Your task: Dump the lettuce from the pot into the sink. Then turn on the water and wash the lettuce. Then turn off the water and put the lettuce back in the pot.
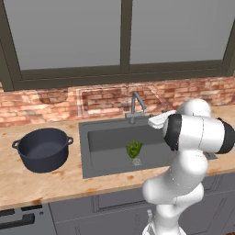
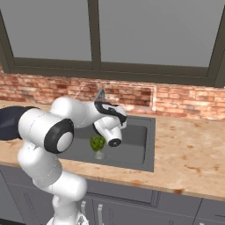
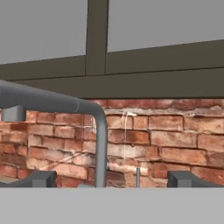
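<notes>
Hand view faces the brick wall: the faucet (image 3: pixel 99 131) rises straight ahead between the spread, empty tips of the tool (image 3: pixel 109 178), while the lettuce (image 1: pixel 134 149) sits below in the sink (image 1: pixel 105 137)

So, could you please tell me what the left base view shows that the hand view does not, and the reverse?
The left base view shows the pot on the counter, the sink and the lettuce lying in the basin. The hand view shows the open claw, its fingertips spread wide, close in front of the faucet. Both show the faucet, the brick wall and the window frame.
</notes>
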You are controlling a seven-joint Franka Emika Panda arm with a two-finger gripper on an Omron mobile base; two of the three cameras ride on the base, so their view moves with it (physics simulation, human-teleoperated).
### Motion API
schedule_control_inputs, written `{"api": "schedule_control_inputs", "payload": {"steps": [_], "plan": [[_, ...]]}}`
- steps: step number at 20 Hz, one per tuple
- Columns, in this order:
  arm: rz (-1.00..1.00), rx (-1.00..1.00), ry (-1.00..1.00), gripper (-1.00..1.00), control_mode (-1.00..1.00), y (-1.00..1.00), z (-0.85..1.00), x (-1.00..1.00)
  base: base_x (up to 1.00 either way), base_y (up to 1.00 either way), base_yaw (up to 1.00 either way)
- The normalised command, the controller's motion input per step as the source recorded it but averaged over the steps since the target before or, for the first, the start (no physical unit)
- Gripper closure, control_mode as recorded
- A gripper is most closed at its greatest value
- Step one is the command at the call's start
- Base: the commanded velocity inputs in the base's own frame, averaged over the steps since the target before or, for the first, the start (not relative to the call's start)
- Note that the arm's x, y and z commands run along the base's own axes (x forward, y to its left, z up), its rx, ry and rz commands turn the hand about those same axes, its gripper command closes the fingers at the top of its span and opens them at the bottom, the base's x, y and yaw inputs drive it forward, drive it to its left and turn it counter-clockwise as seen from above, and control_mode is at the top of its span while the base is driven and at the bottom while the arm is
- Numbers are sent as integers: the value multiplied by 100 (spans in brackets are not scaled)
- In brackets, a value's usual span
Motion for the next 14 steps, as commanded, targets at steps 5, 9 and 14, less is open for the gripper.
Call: {"api": "schedule_control_inputs", "payload": {"steps": [5, 9, 14], "plan": [[0, 0, -1, -100, -100, 0, -1, 27, 0, 0, 0], [0, 0, 0, -100, -100, 0, 0, 21, 0, 0, 0], [1, 0, 0, -100, -100, 0, 0, 17, 0, 0, 0]]}}
